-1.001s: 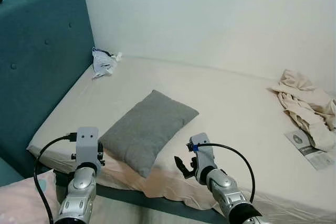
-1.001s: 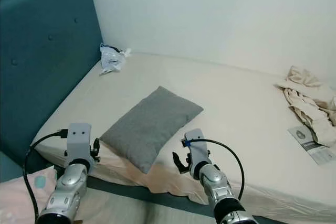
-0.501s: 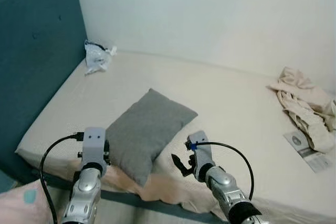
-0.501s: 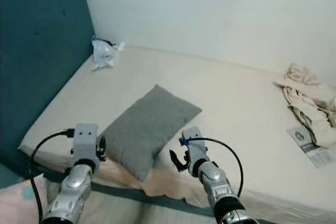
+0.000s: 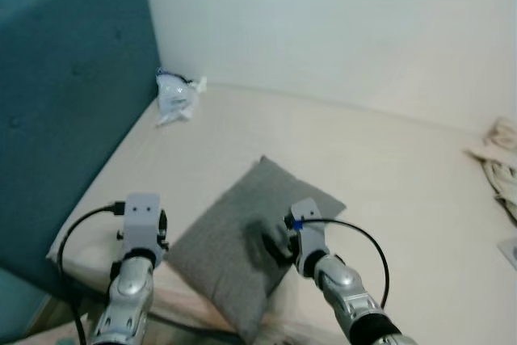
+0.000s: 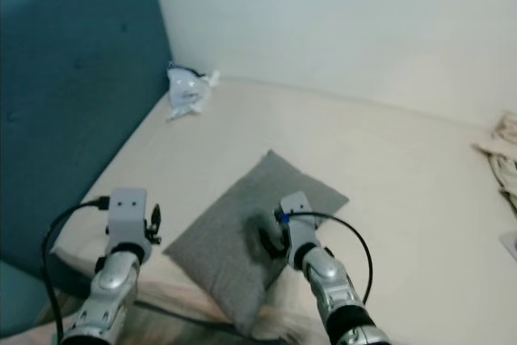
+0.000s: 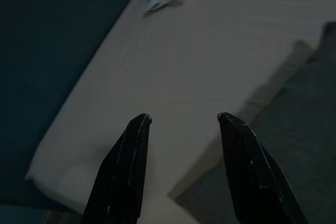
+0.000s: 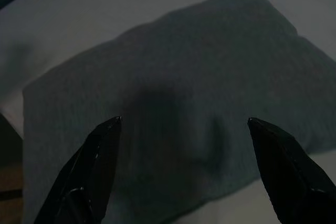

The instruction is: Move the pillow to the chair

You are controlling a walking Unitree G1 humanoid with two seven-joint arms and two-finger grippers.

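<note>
- Broadly, a bed (image 5: 388, 159) with a cream sheet ran across the scene, its far side against a white wall (image 5: 339, 22).
- At the left end stood a tall teal buttoned headboard (image 5: 65, 103).
- On the sheet near the bed's near edge lay the grey pillow (image 5: 242, 252), set on the diagonal with one corner pointing far and one hanging towards the near edge.
- The right gripper (image 8: 184, 174) hovered over the middle of the pillow, fingers spread wide with nothing between them, its shadow falling on the fabric.
- The left gripper (image 7: 181, 169) hung left of the pillow, over bare sheet beside the pillow's left edge, fingers parted and empty.
- Crumpled beige cloth (image 5: 502, 163) lay at the far right edge of the bed.
- A small crumpled white plastic bag (image 5: 178, 94) sat in the far left corner, beside the headboard.
</note>
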